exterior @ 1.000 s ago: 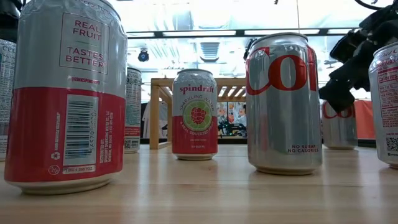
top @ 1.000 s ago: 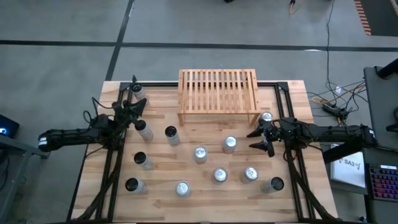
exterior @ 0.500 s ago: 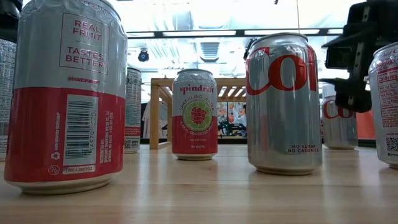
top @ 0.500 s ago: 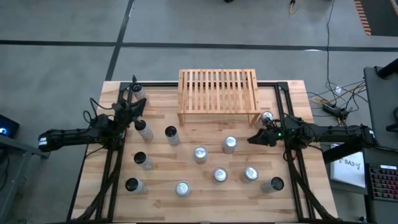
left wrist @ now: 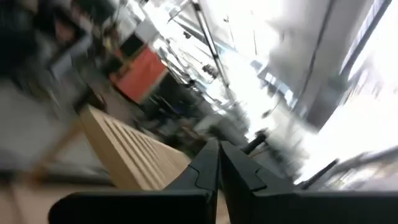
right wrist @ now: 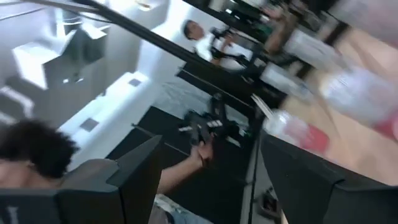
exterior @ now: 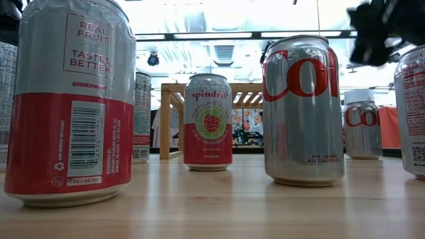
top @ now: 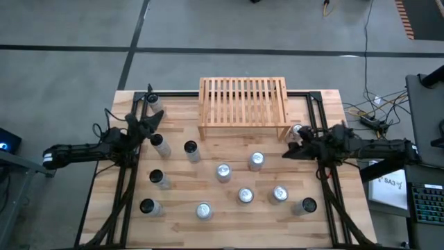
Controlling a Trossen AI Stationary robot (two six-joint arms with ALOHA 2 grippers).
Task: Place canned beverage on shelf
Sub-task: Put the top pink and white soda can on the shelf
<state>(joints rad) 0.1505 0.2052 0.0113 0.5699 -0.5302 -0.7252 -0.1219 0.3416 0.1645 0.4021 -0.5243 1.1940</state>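
Twelve cans: all standing upright on the wooden table [top: 326, 104], none on the rack.
Shelf: the slatted light-wood shelf [top: 244, 103] sits at the far middle of the table, its top bare.
Right gripper: the right gripper [top: 291, 148] hangs just off the shelf's right front corner, fingers spread wide with nothing between them; in the right wrist view the two dark fingers [right wrist: 124, 180] stand well apart.
Nearest can: a silver and red can [top: 297, 130] stands beside that shelf corner, just beyond the right gripper, apart from the fingers as far as I can see from above.
Low view: the same can [exterior: 362, 124] sits far back on the right, with the dark gripper [exterior: 372, 33] up above it, clear of its top.
Left gripper: the left gripper [top: 154, 119] is pinched closed and empty, over the left part of the table; the left wrist view shows its fingers [left wrist: 211, 168] pressed together, pointing towards the shelf.
Left-side cans: one can [top: 152, 101] at the far left corner, another [top: 161, 145] just in front of the left gripper.
Front cans: a red-and-silver Spindrift can [exterior: 70, 99] looms closest to the low camera, a smaller Spindrift can [exterior: 208, 122] and a silver cola can [exterior: 303, 109] stand behind it.
Room: a person [right wrist: 205, 43] shows far off in the right wrist view.
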